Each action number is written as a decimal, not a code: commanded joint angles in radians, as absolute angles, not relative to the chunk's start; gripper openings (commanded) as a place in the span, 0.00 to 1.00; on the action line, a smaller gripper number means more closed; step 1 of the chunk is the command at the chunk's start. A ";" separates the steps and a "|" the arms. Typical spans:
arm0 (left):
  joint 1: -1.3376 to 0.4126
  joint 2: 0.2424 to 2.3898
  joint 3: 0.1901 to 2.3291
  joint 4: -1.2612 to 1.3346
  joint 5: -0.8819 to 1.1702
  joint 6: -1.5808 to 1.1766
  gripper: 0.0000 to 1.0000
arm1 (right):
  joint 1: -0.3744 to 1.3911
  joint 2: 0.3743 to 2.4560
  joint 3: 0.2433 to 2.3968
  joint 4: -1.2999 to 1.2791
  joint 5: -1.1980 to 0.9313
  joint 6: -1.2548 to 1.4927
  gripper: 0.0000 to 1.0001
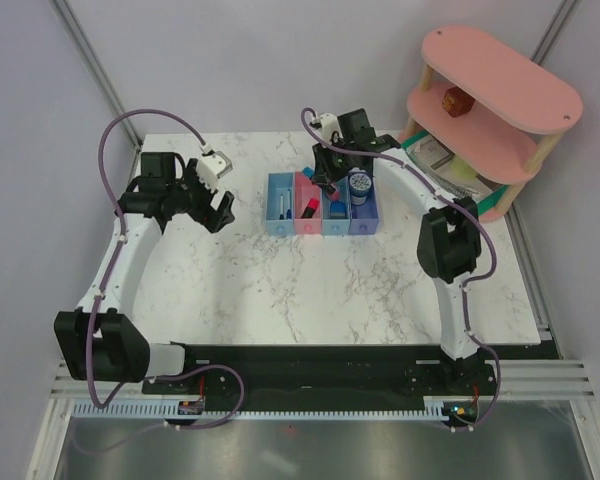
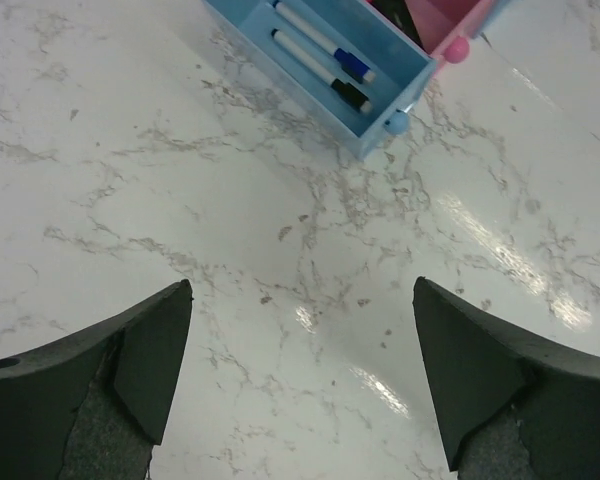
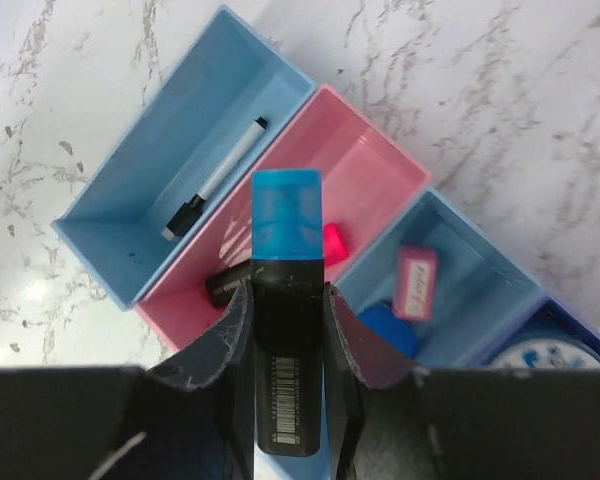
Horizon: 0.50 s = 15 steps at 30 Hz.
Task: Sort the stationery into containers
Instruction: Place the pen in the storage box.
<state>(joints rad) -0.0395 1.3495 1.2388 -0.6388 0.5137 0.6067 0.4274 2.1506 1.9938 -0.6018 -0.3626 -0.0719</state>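
While hovering above the pink bin with the blue highlighter clamped in the right gripper, line up first and release second. Turn the wrist to set the marker's long axis along the bin's length, not across it. With so narrow a compartment, a crosswise drop risks bridging the walls or tipping into the light blue bin next door. Lower to bring the blue end below the rim, then ease the jaws apart only a little and lift straight up. Mind the pink highlighter already lying in that bin, and aim for the bare upper half of the floor. Leave alone the pen at left, and the pink eraser and blue cube in the blue bin at lower right. No call for the left gripper: spread wide, nothing between its fingers, poised over the marble tabletop left of the row in the overhead view.

As for the marker itself: lower centre of the right wrist frame, pinched from both sides around a black section bearing a white barcode label. Translucent bright blue end sticking out past the fingertips, over the pink bin. Chunky, flat-faced and rigid; probably light and unlikely to roll far.
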 commanded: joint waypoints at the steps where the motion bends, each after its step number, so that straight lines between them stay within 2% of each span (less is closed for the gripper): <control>1: -0.040 1.258 1.236 -0.701 0.597 0.540 0.96 | 0.451 2.278 2.123 -0.555 -0.436 0.021 0.03; 10: -0.040 1.276 1.304 -0.723 0.600 0.502 0.97 | 0.465 2.381 2.178 -0.515 -0.434 0.046 0.04; 12: -0.040 1.281 1.313 -0.723 0.606 0.496 0.97 | 0.472 2.384 2.178 -0.515 -0.427 0.040 0.10; 13: -0.040 1.285 1.315 -0.723 0.609 0.492 0.98 | 0.471 2.382 2.175 -0.514 -0.423 0.035 0.16; 14: -0.040 1.289 1.316 -0.723 0.612 0.491 0.99 | 0.474 2.382 2.171 -0.517 -0.420 0.028 0.27; 15: -0.040 1.289 1.316 -0.721 0.618 0.486 0.99 | 0.477 2.378 2.169 -0.517 -0.419 0.025 0.32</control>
<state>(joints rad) -0.0414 1.2800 1.2716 -0.7162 0.5671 0.5396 0.4603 2.3680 2.1357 -0.5453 -0.4103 0.0299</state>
